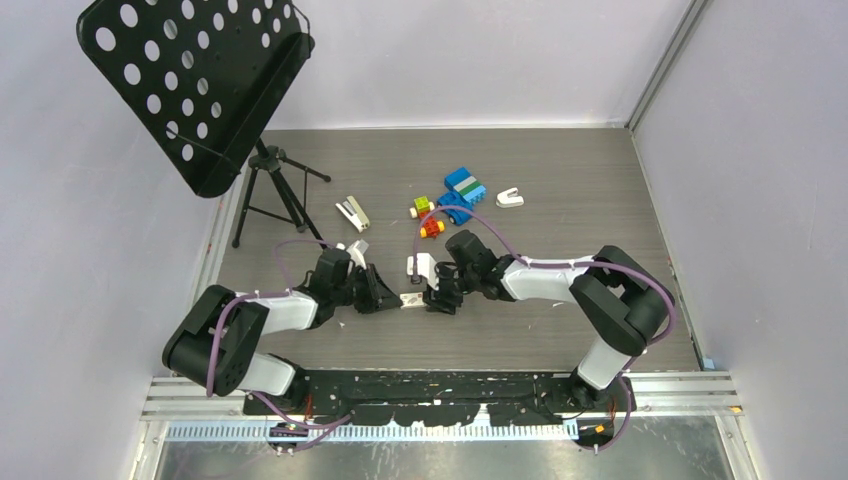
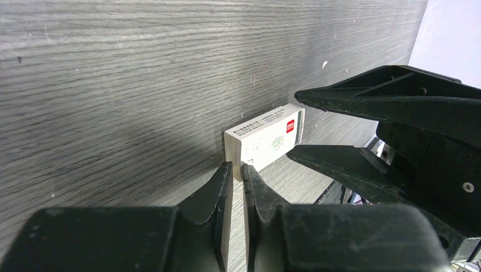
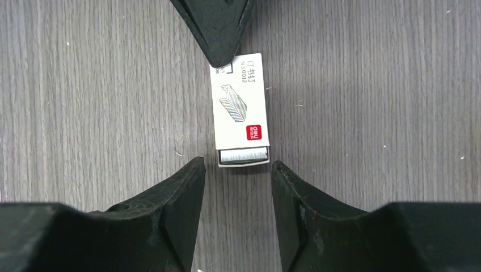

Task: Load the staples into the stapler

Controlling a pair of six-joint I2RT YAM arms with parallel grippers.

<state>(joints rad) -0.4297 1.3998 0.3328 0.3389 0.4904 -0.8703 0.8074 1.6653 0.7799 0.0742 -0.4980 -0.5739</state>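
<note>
Grey wood-grain bench (image 1: 600,190) carries everything. Small white staple box (image 3: 241,107) w/ red logo lies flat on the 6 o'clock half of the bench in top view, btwn the two pincers. Its end facing the R wrist cam is open. The staples (image 3: 244,155) show there as a silvery-grey strip, inside the box.

R pincer (image 3: 237,164) is spread wide, one finger at each side of that open end, at 5 and 7 o'clock in its own view. Neither finger touches the box, as far as seen.

L pincer (image 2: 237,173) is pressed nearly together, w/ only a thin slit btwn the fingers. Its tips sit against the box's opposite end, at 12 o'clock in R wrist view. Can't tell if anything is nipped in the slit.

Stapler (image 1: 352,213), white w/ grey-beige top, lies on the bench well apart from the box, approx 11 o'clock from it, w/ neither arm on it.

Toy blocks (image 1: 455,195) (blue, green, yellow, red) cluster approx 1 o'clock from the box. Small white claw-shaped piece (image 1: 509,198) lies near them at their 3 o'clock. Black perforated music stand (image 1: 195,85) on a tripod sits at the bench's 10 o'clock corner.
</note>
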